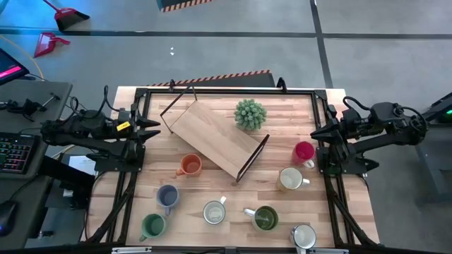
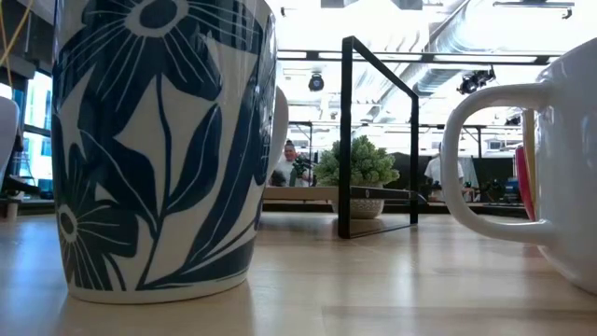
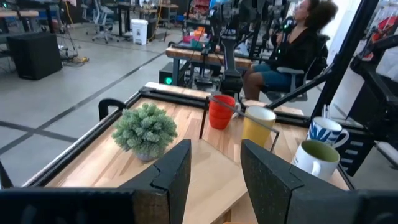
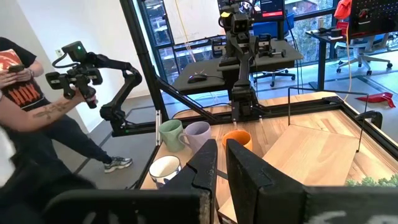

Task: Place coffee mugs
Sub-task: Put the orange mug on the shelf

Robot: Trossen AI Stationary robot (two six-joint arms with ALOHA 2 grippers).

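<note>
Surroundings of the work table. A grey concrete floor carries dark seam lines and a red-and-black hazard strip. A red dustpan and broom lie on it at the far left. A desk with a backlit keyboard stands left of the table. Overhead, exposed ducting and bright ceiling lights. Large windows back a desk with office chairs. A seated person appears beyond the table; another, seemingly standing, holds a phone.

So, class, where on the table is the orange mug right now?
In the high view the orange mug stands left of centre, beside the lower-left edge of the tilted wooden rack, with the blue-grey mug just below it.
</note>
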